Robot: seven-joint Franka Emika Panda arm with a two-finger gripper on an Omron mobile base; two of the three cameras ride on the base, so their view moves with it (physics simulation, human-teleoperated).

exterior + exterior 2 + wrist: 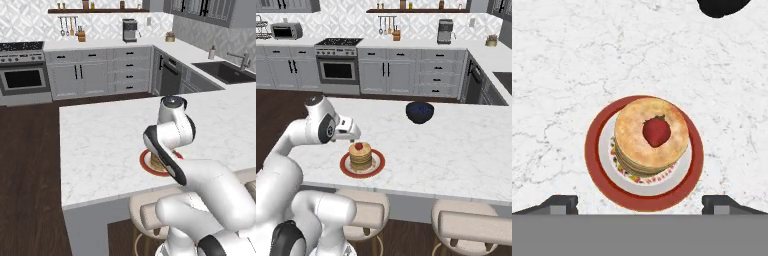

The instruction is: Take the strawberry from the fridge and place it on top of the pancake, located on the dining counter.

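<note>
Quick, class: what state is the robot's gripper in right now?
Gripper: open, holding nothing; the strawberry lies on the pancake below it.

Red strawberry (656, 131), tan pancake (634, 135)

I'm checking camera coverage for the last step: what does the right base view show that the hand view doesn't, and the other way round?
Right base view alone: the stove, wall cabinets, two stools, and the whole dark bowl set apart from the plate.

Hand view alone: the plate's patterned inner ring.

Both: the strawberry resting on the pancake stack, the red-rimmed plate, and the dining counter.
</note>
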